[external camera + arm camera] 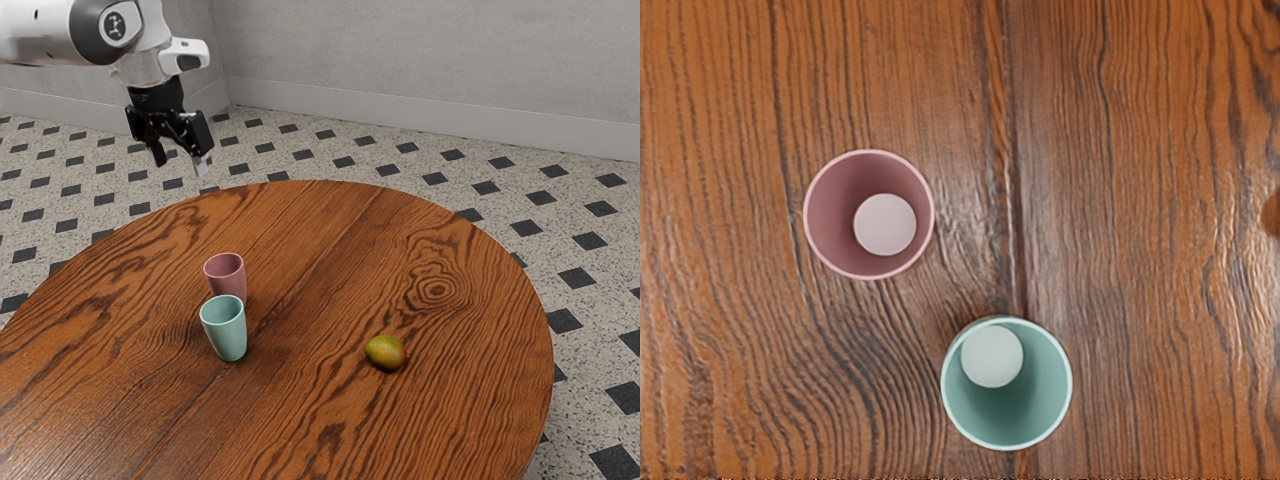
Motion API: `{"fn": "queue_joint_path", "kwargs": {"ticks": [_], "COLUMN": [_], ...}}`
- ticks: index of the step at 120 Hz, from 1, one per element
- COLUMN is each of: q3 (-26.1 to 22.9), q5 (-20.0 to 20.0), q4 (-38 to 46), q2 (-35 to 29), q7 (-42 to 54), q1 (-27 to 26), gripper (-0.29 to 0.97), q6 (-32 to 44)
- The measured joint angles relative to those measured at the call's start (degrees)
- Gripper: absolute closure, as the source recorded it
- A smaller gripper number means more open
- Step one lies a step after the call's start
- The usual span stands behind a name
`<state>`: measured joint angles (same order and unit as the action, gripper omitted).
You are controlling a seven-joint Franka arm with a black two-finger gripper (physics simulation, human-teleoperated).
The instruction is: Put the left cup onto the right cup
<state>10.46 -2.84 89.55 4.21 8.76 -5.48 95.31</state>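
While the arm (pixel 90 30) sits high over the table's (pixel 420 250) far edge at the exterior view's upper left, the gripper (pixel 180 160) points down, fingers spread wide with nothing between them. It's well clear of both cups. Pink cup (pixel 225 276) and teal cup (pixel 223 327) stand upright on the wood, mouths up, empty, on the exterior view's left part of the table. Teal cup is nearer that camera, pink cup just behind it, and from there they look close to touching. Wrist view, looking straight down: pink cup (pixel 869 214) and teal cup (pixel 1007 383) are near each other with a strip of bare wood between, so not touching. Neither is stacked. Yellow-green fruit (pixel 385 352) lies well apart, toward the exterior view's right.
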Motion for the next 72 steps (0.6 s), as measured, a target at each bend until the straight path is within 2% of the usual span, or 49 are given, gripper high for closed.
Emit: {"fn": "queue_joint_path", "kwargs": {"ticks": [45, 72], "q3": [0.04, 1.35], "q5": [-0.01, -0.32], "q4": [0.18, -1.14], "q2": [0.66, 7.35], "q7": [-0.14, -0.14], "q1": [0.03, 0.9], "gripper": [0.0, 0.0], "q6": [-0.84, -0.42]}}
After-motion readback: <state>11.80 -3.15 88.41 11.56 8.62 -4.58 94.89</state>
